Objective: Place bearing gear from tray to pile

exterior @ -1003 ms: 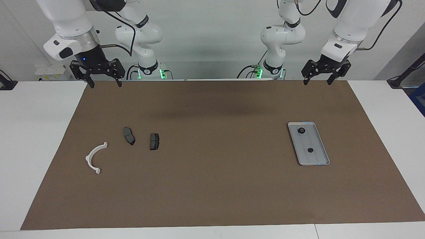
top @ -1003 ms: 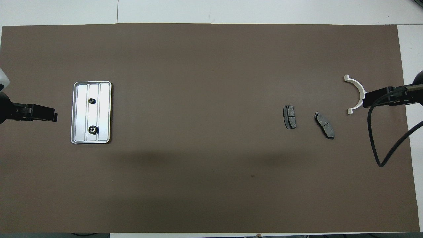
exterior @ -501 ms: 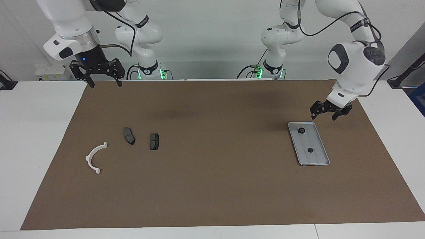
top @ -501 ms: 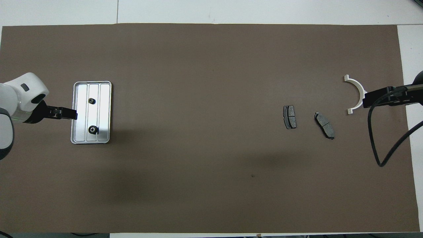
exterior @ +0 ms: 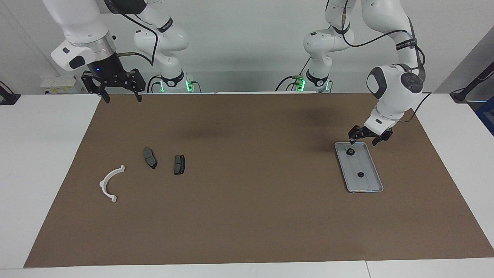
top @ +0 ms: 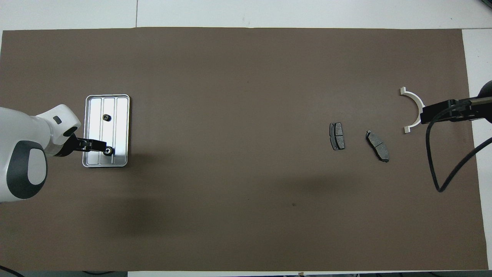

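The silver-grey tray [exterior: 369, 182] [top: 120, 115] lies toward the left arm's end of the brown mat. Two small black bearing gears sit in it, one nearer the robots [exterior: 350, 151] [top: 108, 151] and one farther [exterior: 361, 174] [top: 106, 116]. My left gripper [exterior: 362, 143] [top: 100, 145] is open and hangs low over the tray's end nearest the robots, one fingertip just above the nearer gear, holding nothing. The pile is a white semicircular bracket [exterior: 110, 183] [top: 415, 107] and two dark pads [exterior: 150, 157] [exterior: 179, 164] [top: 337, 135] [top: 377, 145]. My right gripper [exterior: 122, 99] [top: 423, 115] waits open, raised over the mat's edge.
The brown mat [exterior: 247, 208] covers most of the white table. A wide bare stretch of mat lies between the tray and the pile. A black cable [top: 434, 161] hangs from the right arm over the mat's end.
The left arm has swung down from the mat's edge by the robots to the tray's nearer end. The right arm and all the parts have stayed put.
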Controlling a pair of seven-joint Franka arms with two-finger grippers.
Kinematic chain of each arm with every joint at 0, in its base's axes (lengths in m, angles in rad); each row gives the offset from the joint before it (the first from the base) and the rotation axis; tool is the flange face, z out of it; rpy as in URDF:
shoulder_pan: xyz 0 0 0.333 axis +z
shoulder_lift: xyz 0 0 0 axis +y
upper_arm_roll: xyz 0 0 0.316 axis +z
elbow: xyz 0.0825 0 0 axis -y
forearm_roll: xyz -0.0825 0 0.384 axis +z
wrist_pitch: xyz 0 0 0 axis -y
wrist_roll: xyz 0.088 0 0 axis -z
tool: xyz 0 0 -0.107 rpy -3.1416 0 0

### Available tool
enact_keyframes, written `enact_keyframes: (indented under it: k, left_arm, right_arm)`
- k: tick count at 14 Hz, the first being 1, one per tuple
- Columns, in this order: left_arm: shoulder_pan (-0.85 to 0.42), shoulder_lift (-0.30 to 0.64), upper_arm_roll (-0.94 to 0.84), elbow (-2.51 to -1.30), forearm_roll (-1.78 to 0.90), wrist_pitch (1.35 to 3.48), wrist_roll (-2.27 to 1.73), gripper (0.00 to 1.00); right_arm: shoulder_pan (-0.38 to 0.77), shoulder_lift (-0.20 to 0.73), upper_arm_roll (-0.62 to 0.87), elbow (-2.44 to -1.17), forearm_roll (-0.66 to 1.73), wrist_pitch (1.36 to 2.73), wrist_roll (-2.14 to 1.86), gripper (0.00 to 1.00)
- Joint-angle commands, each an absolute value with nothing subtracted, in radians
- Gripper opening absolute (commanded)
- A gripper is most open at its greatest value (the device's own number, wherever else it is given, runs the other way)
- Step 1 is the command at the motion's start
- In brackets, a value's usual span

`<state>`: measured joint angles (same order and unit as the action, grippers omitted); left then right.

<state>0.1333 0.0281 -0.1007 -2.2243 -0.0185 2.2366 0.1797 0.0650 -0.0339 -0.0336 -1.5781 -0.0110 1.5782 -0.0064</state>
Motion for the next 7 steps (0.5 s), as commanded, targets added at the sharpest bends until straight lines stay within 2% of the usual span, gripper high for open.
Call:
enact_keyframes:
  k: [1, 7]
  left_arm:
    - [0.123, -0.011, -0.095, -2.289, -0.020, 2.286, 0.161, 1.00]
    - [0.107, 0.006, -0.097, -2.329, -0.020, 2.365, 0.130, 1.00]
  right_arm:
    - [0.066, -0.064, -0.037, -1.672, 0.000, 1.681, -0.017, 1.00]
    - [0.067, -0.051, -0.037, -1.810, 0.000, 1.870, 0.055, 1.00]
